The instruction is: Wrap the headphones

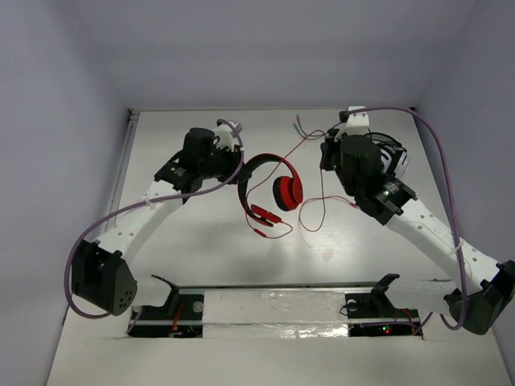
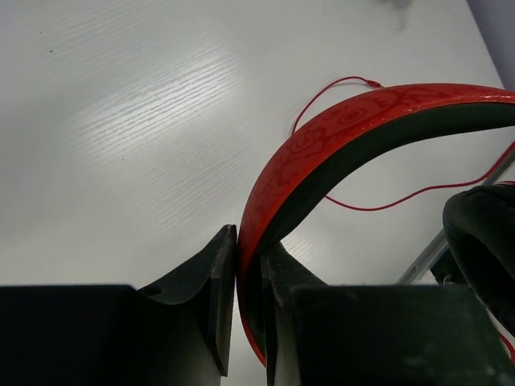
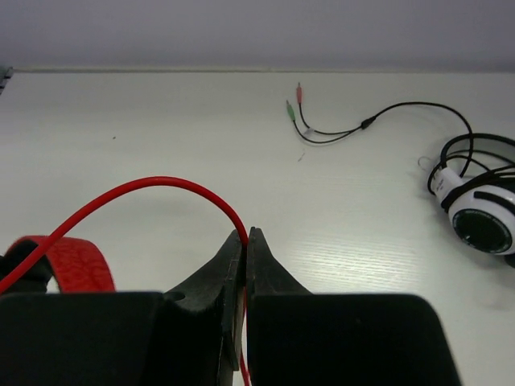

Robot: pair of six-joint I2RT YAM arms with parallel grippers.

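your left gripper (image 2: 249,241) is clamped on the red headband (image 2: 346,129) of the headphones (image 1: 273,189), which are near the middle of the table (image 1: 201,241), between both arms. your right gripper (image 3: 245,238) is pinched tight on the thin red cable (image 3: 153,185). white-and-black headphones (image 3: 479,205) lie toward the table's far right corner, their black cable (image 3: 386,112) trailing left near the far edge.
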